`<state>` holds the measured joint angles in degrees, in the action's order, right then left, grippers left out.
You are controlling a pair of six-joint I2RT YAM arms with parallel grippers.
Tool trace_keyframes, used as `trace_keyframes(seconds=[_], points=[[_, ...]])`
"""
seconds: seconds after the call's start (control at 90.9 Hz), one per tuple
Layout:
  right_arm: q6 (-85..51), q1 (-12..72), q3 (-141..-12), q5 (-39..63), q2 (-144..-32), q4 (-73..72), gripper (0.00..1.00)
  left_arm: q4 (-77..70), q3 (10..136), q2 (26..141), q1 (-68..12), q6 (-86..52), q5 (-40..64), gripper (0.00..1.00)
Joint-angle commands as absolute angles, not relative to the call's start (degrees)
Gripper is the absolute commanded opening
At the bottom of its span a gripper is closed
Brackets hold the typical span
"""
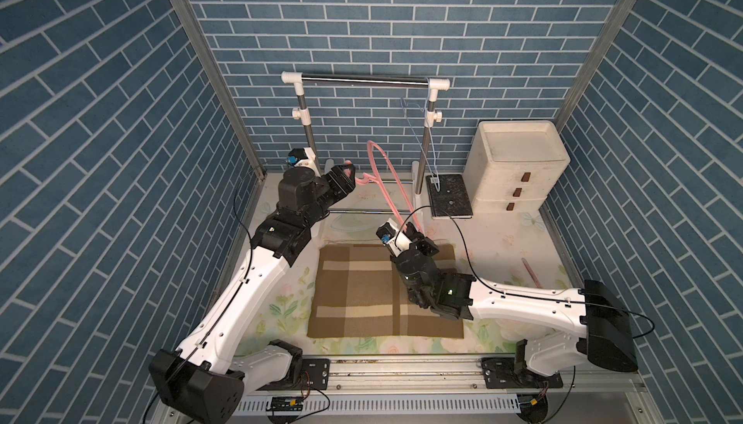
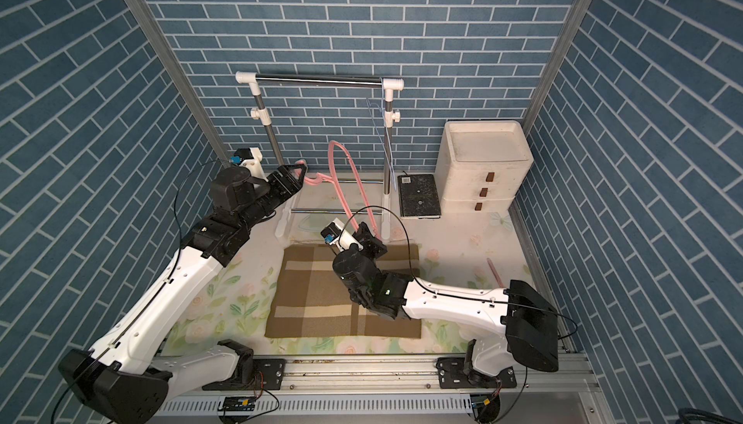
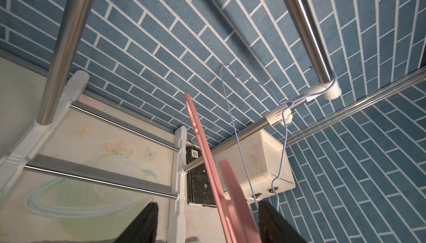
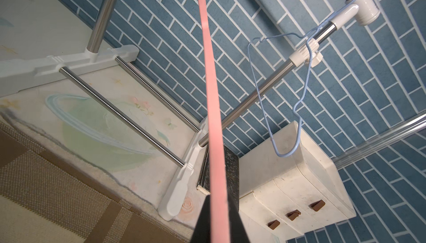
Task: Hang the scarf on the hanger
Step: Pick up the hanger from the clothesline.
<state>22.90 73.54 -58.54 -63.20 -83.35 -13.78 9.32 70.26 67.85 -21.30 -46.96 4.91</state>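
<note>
The scarf (image 1: pixel 386 293) (image 2: pixel 345 293), brown plaid and folded, lies flat on the table. A pink hanger (image 1: pixel 374 143) (image 2: pixel 335 143) stands tilted above the table, behind the scarf. My right gripper (image 1: pixel 418 233) (image 2: pixel 368 233) (image 4: pixel 217 202) is shut on one end of the hanger's pink strip (image 4: pixel 212 92). My left gripper (image 1: pixel 349 172) (image 2: pixel 300 170) (image 3: pixel 207 207) is at the hanger's hook end. Its jaws stand apart, and the pink hook (image 3: pixel 232 184) lies between them, nearer one finger, with a gap on each side.
A clothes rack (image 1: pixel 362 79) stands at the back, and a thin blue wire hanger (image 4: pixel 300 124) hangs from the right end of its rail. A white drawer unit (image 1: pixel 518 160) and a black slab (image 1: pixel 448 196) stand at the back right. A pink stick (image 1: pixel 530 271) lies near the right wall.
</note>
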Motion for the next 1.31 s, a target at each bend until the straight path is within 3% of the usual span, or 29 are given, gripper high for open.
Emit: trace_keyframes(seconds=[0.0,0.275,0.363,0.44,0.495,0.671,0.77,0.957,1.1,1.298], points=[[23.9,74.0,-58.9,-66.5,-83.5,-16.8,0.0,5.5,69.0,67.8,-21.5,-48.6,7.0,0.61],[25.6,74.3,-59.2,-66.9,-85.0,-16.9,0.02,4.1,67.6,67.4,-21.5,-48.8,6.4,0.16],[25.0,74.3,-60.0,-66.5,-85.2,-15.3,0.13,4.3,67.4,67.4,-21.5,-48.7,5.7,0.05],[21.8,74.2,-60.8,-63.4,-84.2,-11.7,0.26,4.4,67.2,67.5,-21.5,-48.6,5.0,0.01],[18.8,74.0,-61.4,-59.4,-82.4,-8.5,0.41,4.4,67.0,67.5,-21.5,-48.5,4.8,0.0],[11.3,73.7,-64.0,-36.5,-74.5,2.8,0.84,6.4,67.5,66.8,-21.5,-44.9,3.6,0.0],[9.3,73.6,-65.9,-22.5,-70.0,7.4,0.98,8.3,67.5,65.4,-21.4,-41.4,2.7,0.0],[0.9,68.3,-67.9,-2.4,-62.7,13.9,1.0,15.1,68.3,62.2,-20.9,-35.8,2.3,0.0],[-9.8,57.0,-63.8,12.4,-57.4,13.6,0.99,17.5,66.7,59.0,-20.7,-34.4,5.2,0.0],[-23.8,41.7,-51.5,24.3,-52.3,10.4,0.99,19.0,64.2,57.1,-20.7,-35.5,13.9,0.0]])
